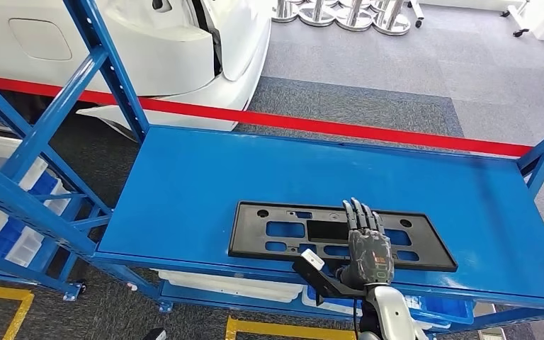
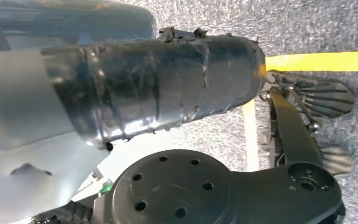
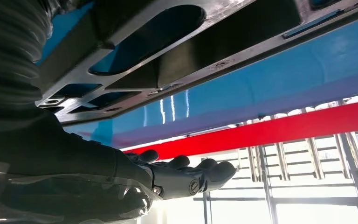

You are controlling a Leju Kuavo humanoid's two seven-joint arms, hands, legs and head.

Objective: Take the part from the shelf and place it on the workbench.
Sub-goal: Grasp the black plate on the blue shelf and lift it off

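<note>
Right hand over the flat black part on the blue shelf

The black part [image 1: 340, 237] lies flat near the front edge of the blue shelf [image 1: 184, 184]. The right hand [image 1: 368, 244] is over its middle, fingers stretched out, holding nothing. I can't read any writing. The left hand can't be made out.

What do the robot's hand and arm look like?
The right hand is dark grey, with slim black fingers and a small glowing red and green marking on its back. The wrist below it is white, and a black bracket with a small white block sticks out beside it.
</note>
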